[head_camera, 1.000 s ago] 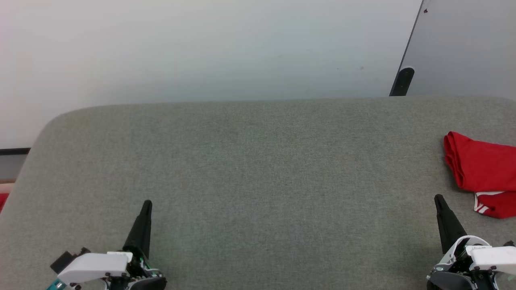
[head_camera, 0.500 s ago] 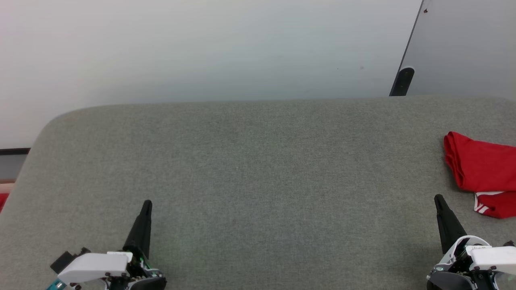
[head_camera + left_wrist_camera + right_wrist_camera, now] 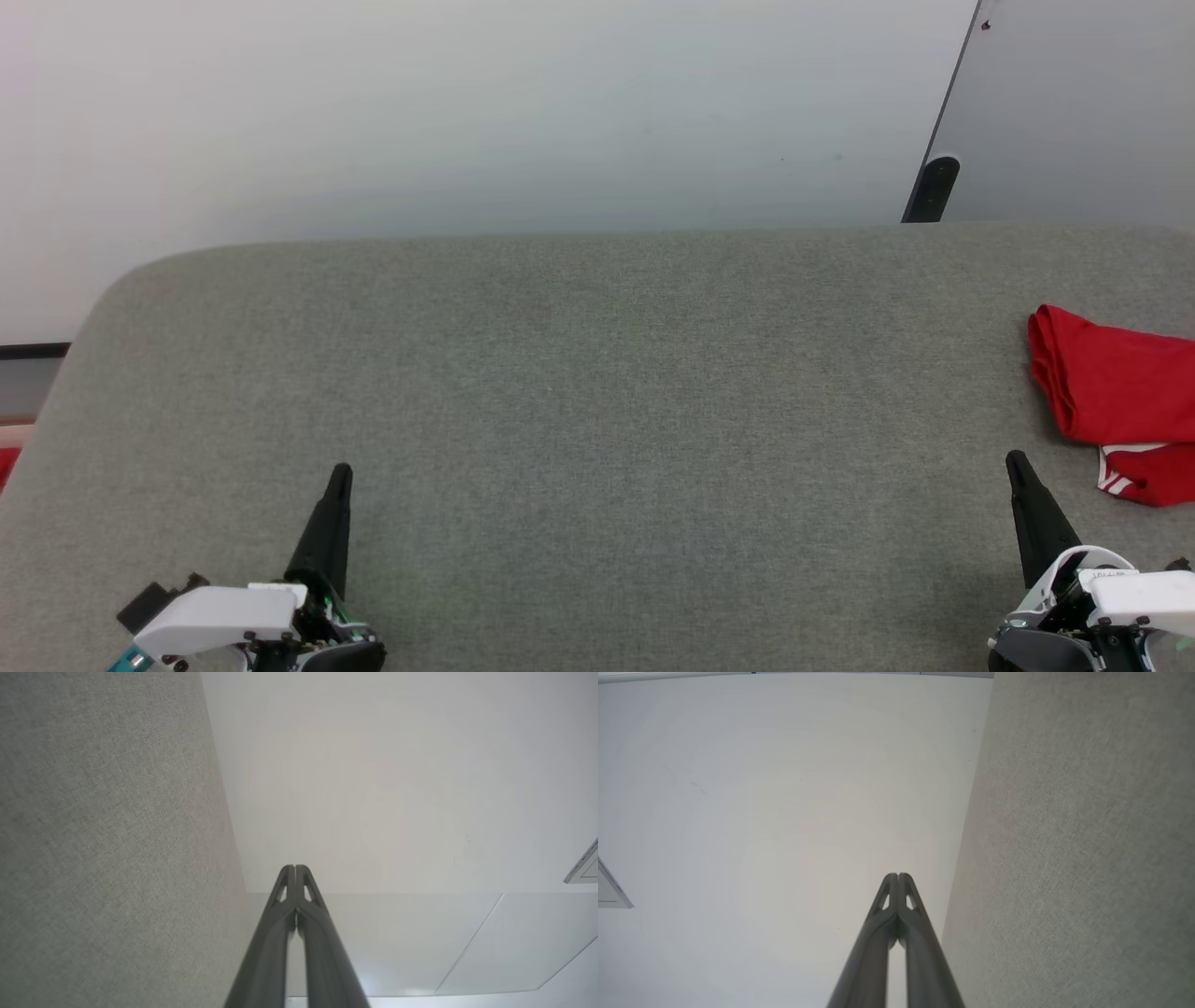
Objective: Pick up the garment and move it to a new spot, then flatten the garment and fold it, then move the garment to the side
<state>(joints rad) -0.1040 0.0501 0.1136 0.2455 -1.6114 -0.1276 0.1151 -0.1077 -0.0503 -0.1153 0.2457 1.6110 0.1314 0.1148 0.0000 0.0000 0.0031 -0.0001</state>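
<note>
The garment (image 3: pixel 1116 387), red with a strip of white-striped trim at its near edge, lies folded at the far right of the grey fabric surface (image 3: pixel 597 401), partly cut off by the head view's edge. My left gripper (image 3: pixel 341 472) rests at the lower left, shut and empty, far from the garment. My right gripper (image 3: pixel 1015 459) sits at the lower right, shut and empty, a short way to the left of and nearer than the garment, not touching it. Each wrist view shows closed fingertips, the left gripper (image 3: pixel 295 868) and the right gripper (image 3: pixel 898 876), against a pale wall.
The grey surface has a rounded far-left corner and ends at a white wall (image 3: pixel 467 112). A dark post (image 3: pixel 932 189) and a grey panel (image 3: pixel 1074 112) stand behind the far right. A bit of red (image 3: pixel 6 462) shows past the left edge.
</note>
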